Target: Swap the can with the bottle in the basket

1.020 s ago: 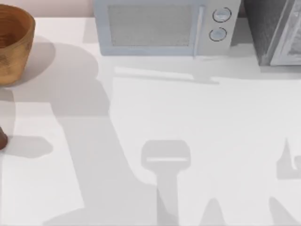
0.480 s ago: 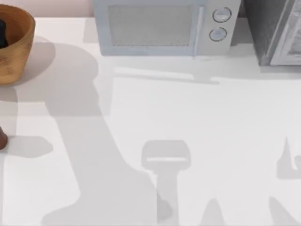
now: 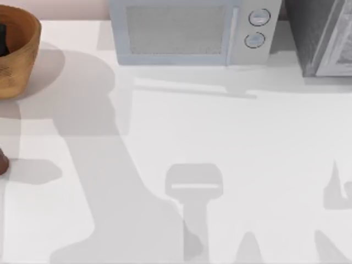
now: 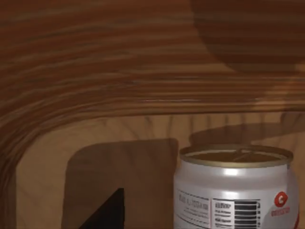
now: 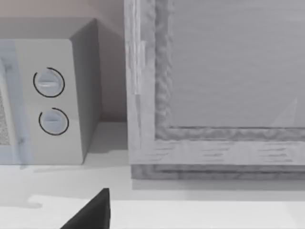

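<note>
Inside the large round orange-brown wooden basket point(image 4: 95, 71), the small white red-labelled can point(image 4: 236, 188) stands upright just ahead of the left gripper point(image 3: 3, 39); whether its claw is clenched or released cannot be told.

The basket point(image 3: 19, 55) is orange-brown with fine horizontal ribbing, darker brown bands running round its inner wall point(image 4: 119, 71). Inside it the can point(image 4: 236, 188) is white with a dull gold top, a red logo and black printed text and barcode. The table point(image 3: 220, 137) is white, crossed by grey shadows. The microwave point(image 3: 190, 30) is pale grey-blue with a speckled door.
</note>
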You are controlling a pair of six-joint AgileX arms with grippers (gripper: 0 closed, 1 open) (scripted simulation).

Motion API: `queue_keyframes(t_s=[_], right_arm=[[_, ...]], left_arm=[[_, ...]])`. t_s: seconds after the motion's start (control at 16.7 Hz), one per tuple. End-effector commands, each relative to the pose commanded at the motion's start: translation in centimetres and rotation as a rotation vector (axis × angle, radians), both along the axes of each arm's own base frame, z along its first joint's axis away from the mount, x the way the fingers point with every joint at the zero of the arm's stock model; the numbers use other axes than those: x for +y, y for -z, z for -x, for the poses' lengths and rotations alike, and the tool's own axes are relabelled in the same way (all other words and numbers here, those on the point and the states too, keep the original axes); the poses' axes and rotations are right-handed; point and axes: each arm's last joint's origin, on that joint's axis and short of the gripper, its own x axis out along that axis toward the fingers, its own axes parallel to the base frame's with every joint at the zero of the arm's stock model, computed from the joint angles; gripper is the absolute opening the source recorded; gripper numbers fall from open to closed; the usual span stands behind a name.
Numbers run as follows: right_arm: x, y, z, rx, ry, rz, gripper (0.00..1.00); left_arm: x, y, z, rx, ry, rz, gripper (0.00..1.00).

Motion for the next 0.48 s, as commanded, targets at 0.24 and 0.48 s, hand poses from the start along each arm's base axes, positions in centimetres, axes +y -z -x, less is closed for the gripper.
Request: queue_keyframes(t_s=[0.24, 0.48], right_arm=[[0.00, 0.00, 0.00, 0.000, 0.000, 0.000, 1.00], [0.00, 0.00, 0.00, 0.000, 0.000, 0.000, 1.00]], left_arm=[[0.00, 0.00, 0.00, 0.000, 0.000, 0.000, 0.55], [0.00, 0.00, 0.00, 0.000, 0.000, 0.000, 0.25]])
